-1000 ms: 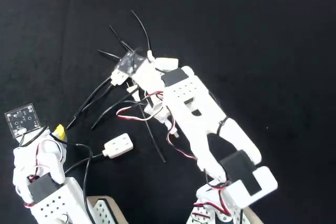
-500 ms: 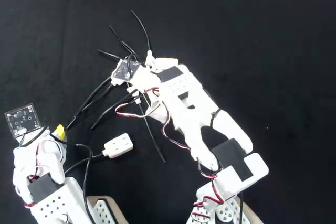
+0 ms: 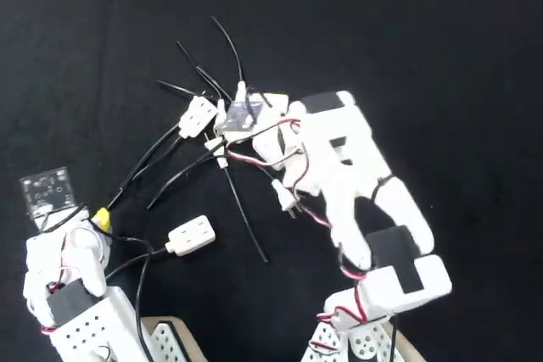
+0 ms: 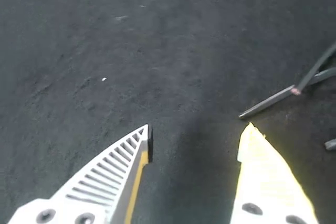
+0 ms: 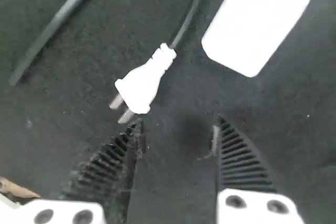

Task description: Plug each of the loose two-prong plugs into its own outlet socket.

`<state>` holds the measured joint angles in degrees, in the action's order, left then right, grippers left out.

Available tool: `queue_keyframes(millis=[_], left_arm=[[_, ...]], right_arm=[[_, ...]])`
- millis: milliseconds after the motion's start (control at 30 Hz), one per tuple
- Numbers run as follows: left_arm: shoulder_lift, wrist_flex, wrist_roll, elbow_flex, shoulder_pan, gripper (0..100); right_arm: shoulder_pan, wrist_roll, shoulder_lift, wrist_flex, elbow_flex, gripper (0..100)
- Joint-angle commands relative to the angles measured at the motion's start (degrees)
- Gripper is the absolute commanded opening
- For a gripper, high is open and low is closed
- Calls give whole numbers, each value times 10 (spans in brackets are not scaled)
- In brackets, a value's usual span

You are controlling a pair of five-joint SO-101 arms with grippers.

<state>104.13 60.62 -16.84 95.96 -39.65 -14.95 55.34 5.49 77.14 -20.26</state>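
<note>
Two-prong plug (image 5: 140, 83), a white one, is lying loose on the black table (image 3: 458, 74) just in front of the right gripper (image 5: 176, 129), and it is not being touched by anything. Its prongs are being pointed toward one fingertip of this gripper, while its black cord is running away past a white outlet socket (image 5: 260, 22) that is lying near it. The jaws of the right gripper are being held apart, with nothing between them. Compared with one second ago, the right arm is being seen in another pose in the high view. Its wrist has been turned and its upper part has been swung toward the right side of the picture. As a result the socket (image 3: 197, 114) among the tangled cords (image 3: 161, 154), which was partly hidden under the wrist, is now being left uncovered. It is being judged that the gripper is being lined up for a grasp on the plug body, and that no plug is inserted yet. A second outlet socket (image 3: 191, 235) is lying where it was, nearer to the arm bases. The left gripper (image 4: 198, 132) is being held low over bare table with its jaws apart and empty, and its arm has been shifted only a little.
</note>
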Motion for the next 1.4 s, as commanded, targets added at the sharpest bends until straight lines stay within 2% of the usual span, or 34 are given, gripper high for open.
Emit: queue_keyframes(millis=[0,167,367,500,700,1000,1367], left_arm=[[3,-5,-38,10,50,274],[3,7,-69,14,65,274],[3,6,-69,14,65,274],[3,6,-69,14,65,274],[3,6,-69,14,63,274],[3,6,-69,14,64,274],[3,6,-69,14,64,274]], right_arm=[[10,14,20,-17,24,216],[-17,4,37,-24,25,216],[-28,-69,36,27,82,216],[-31,-140,44,99,171,216],[-44,-261,131,70,168,217],[-38,-290,267,68,239,216],[-46,-296,331,113,259,214]])
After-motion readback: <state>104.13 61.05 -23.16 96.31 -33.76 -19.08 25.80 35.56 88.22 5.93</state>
